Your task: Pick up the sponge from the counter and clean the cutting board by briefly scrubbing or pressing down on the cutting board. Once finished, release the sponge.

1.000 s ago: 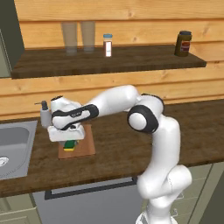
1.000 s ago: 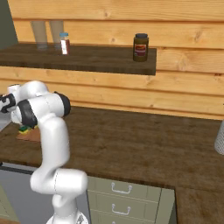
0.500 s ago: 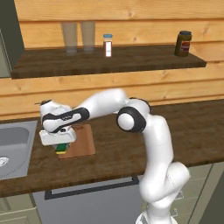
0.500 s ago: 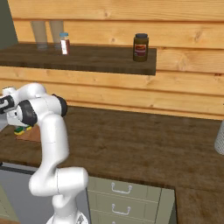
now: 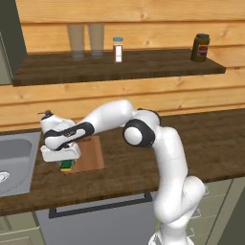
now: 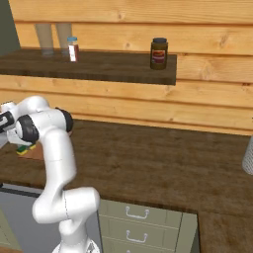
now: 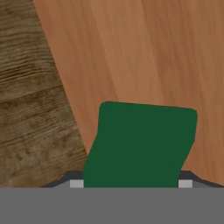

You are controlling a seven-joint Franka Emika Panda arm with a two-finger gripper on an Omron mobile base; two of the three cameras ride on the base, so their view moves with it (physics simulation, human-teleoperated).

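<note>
My gripper (image 5: pixel 66 161) is shut on the sponge (image 5: pixel 67 166), a small green block with a yellow bottom layer. It holds the sponge down at the front left corner of the cutting board (image 5: pixel 92 154), a light reddish-brown wooden board lying on the dark counter (image 5: pixel 129 168). In the hand view the green sponge (image 7: pixel 140 144) sits between the two fingertips, over the cutting board (image 7: pixel 153 52), close to the board's edge with the counter (image 7: pixel 35 109). The right base view shows the sponge (image 6: pixel 23 149) and a bit of the cutting board (image 6: pixel 35 153) behind the arm.
A steel sink (image 5: pixel 14 158) lies just left of the board. Above the counter runs a dark shelf (image 5: pixel 158 63) with two glasses (image 5: pixel 86 40), a small bottle (image 5: pixel 117 49) and a dark jar (image 5: pixel 200 47). A grey object (image 6: pixel 248 157) stands at the far right.
The gripper has carried the sponge left across the cutting board and then a little toward the front edge. It has stayed shut on the sponge.
</note>
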